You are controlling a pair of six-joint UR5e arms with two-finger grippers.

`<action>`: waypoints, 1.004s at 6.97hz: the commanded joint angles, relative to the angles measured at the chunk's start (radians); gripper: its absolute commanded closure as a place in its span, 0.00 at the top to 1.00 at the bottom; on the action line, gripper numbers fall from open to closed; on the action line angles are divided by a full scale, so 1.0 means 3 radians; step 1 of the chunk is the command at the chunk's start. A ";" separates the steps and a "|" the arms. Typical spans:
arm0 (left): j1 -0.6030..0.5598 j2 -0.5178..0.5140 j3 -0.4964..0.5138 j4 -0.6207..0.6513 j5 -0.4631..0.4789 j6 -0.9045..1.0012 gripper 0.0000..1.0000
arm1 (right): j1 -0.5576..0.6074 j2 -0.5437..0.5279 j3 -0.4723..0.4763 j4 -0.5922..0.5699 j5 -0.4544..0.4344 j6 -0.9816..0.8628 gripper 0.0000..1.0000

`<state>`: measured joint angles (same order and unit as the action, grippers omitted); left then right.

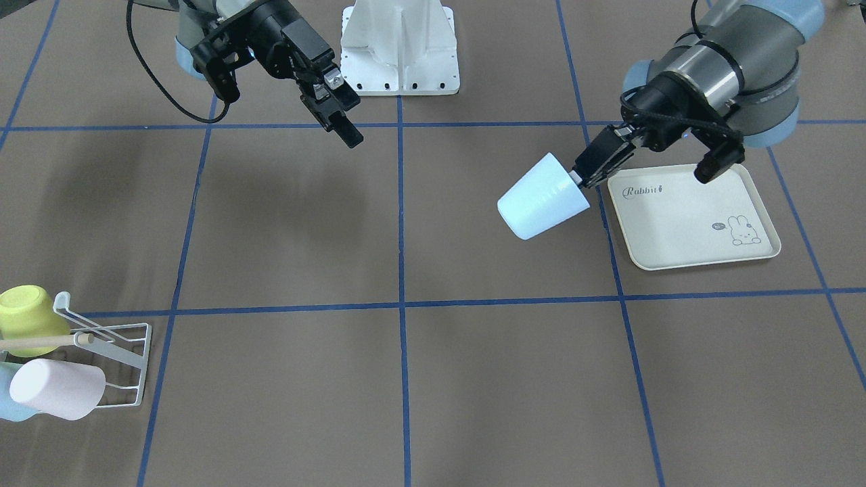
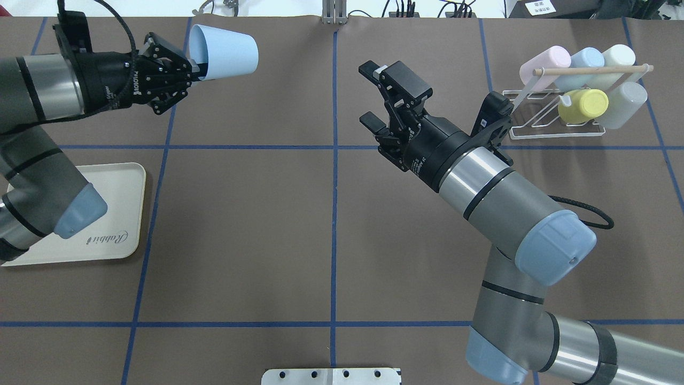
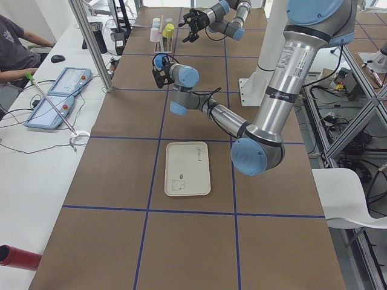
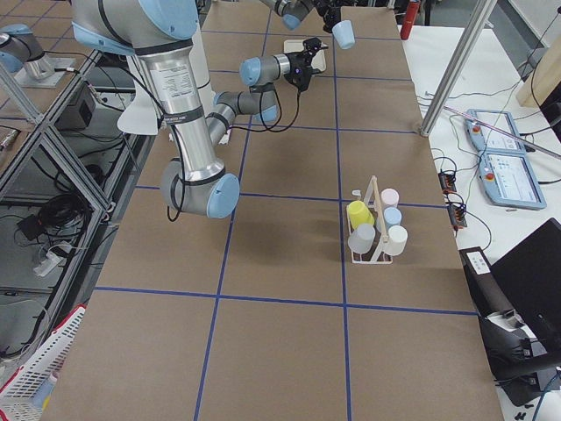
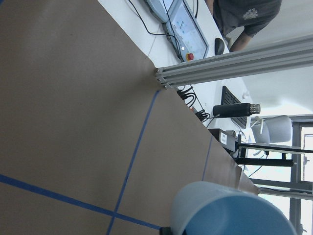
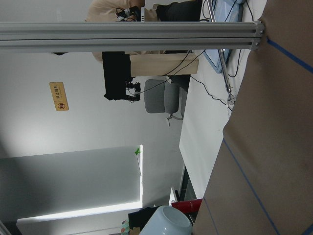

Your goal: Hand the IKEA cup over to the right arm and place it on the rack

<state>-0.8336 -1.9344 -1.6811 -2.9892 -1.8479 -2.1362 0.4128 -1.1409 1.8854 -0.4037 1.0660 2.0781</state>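
Observation:
A light-blue IKEA cup (image 1: 541, 197) (image 2: 224, 52) hangs on its side above the table, and my left gripper (image 1: 583, 179) (image 2: 187, 67) is shut on its rim. The same cup fills the bottom of the left wrist view (image 5: 230, 210) and shows small at the bottom edge of the right wrist view (image 6: 168, 221). The right arm's gripper (image 2: 370, 95) (image 1: 345, 115) is open and holds nothing; it faces the cup across a wide gap. The white wire rack (image 2: 539, 120) (image 1: 128, 365) with its wooden dowel stands at the far right corner, beyond the right arm.
Several cups, among them pink (image 2: 545, 60), yellow (image 2: 585, 104) and grey (image 2: 628, 104), hang on the rack. A cream rabbit-print tray (image 1: 683, 223) (image 2: 123, 214) lies under the left arm. A person (image 3: 15, 45) sits at the side bench with tablets.

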 commanded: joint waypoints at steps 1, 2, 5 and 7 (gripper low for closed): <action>0.0374 -0.0133 0.0040 -0.0444 0.0736 -0.0405 0.00 | -0.0026 0.0034 -0.0056 -0.0004 0.0000 0.0022 1.00; 0.0426 -0.0290 0.0187 -0.0538 0.0977 -0.0416 0.00 | -0.0026 0.0171 -0.0198 -0.0004 -0.0005 0.0022 1.00; 0.0421 -0.0450 0.0708 -0.1005 0.1393 -0.0907 0.00 | -0.0026 0.0321 -0.0338 -0.0004 0.0000 0.0088 1.00; 0.0426 -0.0455 0.0940 -0.1316 0.1227 -0.0861 0.00 | -0.0026 0.0321 -0.0338 -0.0004 -0.0005 0.0088 1.00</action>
<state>-0.7067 -2.0686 -1.4300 -3.3440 -1.4501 -2.3990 0.4050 -1.0455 1.7854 -0.4049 1.0651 2.1028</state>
